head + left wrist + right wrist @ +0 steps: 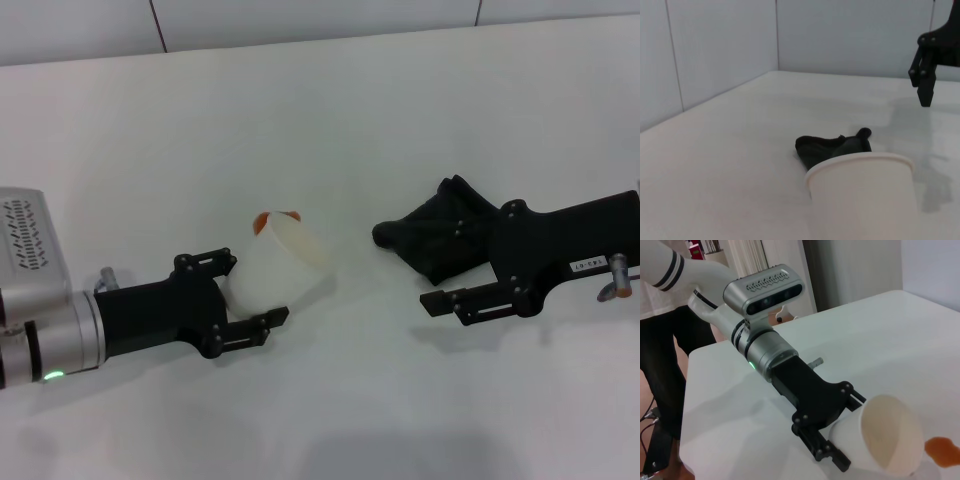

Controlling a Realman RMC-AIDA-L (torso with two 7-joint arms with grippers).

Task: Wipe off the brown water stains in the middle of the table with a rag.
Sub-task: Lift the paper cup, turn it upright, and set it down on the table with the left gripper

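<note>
The brown water stain (271,217) is a small orange-brown blob on the white table (400,120), just behind the mouth of a white paper cup (283,265). My left gripper (258,287) is shut on that cup, which is tipped on its side. In the right wrist view the stain (942,450) lies right by the cup's rim (892,437). The black rag (437,238) lies crumpled on the table to the right of the cup. My right gripper (432,266) is open, hovering above the rag's near side. The left wrist view shows the rag (832,147) lying free, the right gripper (925,82) well above the table.
A grey tiled wall (300,18) runs along the table's far edge. In the right wrist view a person in dark trousers (662,355) stands beyond the table's corner behind my left arm (765,347).
</note>
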